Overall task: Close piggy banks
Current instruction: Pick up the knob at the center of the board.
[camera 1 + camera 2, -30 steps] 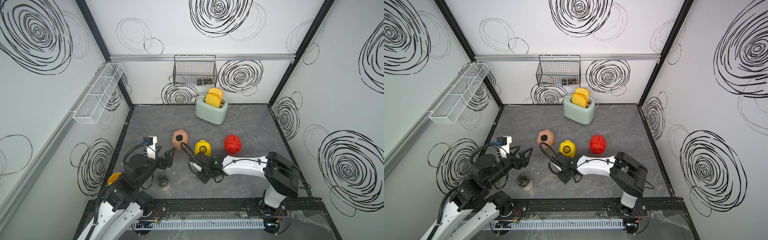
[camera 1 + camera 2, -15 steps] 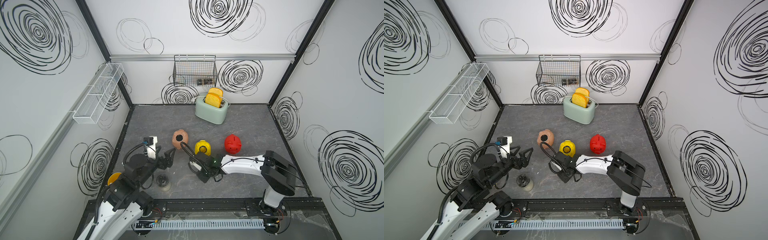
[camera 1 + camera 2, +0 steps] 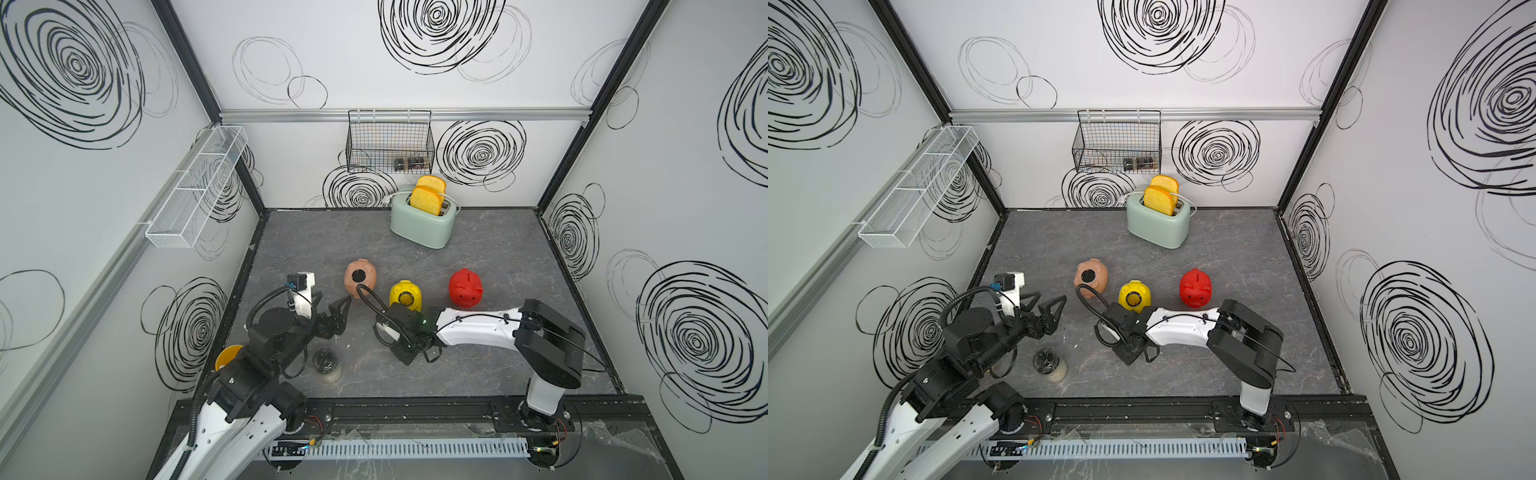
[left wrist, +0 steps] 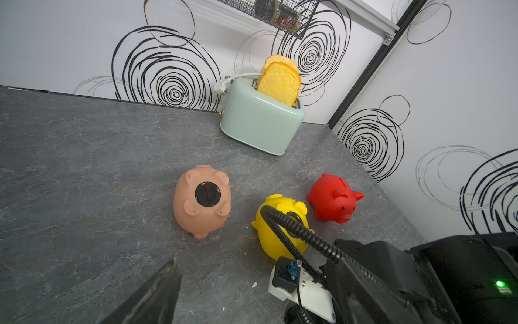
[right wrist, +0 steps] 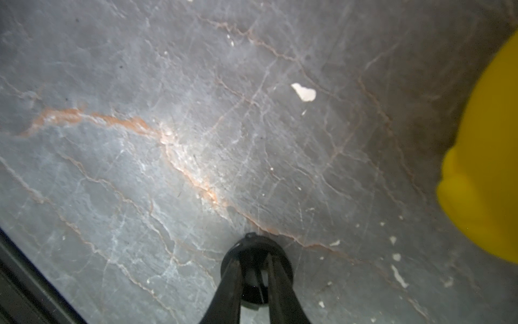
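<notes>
Right fingers (image 5: 231, 286) still closing around black plug (image 5: 256, 248) on surface (image 5: 140, 140); left fingers (image 3: 1054, 308) spread. I'd cap yellow pig (image 3: 405, 289) next.

Both top views are bright and evenly lit, with soft shadows beside the toaster (image 3: 424, 226). The right wrist view is dim and blurred: yellow pig (image 5: 487, 168) out of focus, plug (image 5: 252, 245) dark, glare on the table (image 5: 182, 157).

Lab test booth: swirl-printed walls (image 3: 415, 87), aluminium rails (image 3: 498, 114)
</notes>
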Motion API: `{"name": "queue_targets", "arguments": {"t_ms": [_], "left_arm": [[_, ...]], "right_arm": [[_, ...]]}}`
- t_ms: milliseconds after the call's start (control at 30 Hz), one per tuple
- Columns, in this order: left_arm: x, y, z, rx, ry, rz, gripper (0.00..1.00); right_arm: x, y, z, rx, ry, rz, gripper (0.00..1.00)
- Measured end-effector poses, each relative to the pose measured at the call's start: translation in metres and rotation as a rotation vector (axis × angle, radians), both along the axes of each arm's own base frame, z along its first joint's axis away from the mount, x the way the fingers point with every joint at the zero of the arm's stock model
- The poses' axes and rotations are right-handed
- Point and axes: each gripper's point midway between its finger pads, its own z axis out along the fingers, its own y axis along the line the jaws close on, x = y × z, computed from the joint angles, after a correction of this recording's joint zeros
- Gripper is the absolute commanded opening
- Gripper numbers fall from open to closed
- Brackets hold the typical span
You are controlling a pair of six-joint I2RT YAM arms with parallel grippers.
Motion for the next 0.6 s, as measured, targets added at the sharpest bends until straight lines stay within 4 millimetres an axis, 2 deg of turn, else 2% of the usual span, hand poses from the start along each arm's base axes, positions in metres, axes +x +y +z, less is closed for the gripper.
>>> {"name": "queue_targets", "arguments": {"t_ms": [600], "left_arm": [[0.0003, -0.0001, -0.0004, 0.001, 0.002, 0.0, 0.91]], "right_arm": [[0.0006, -0.001, -0.0008, -0.02, -0.007, -0.01, 0.08]]}}
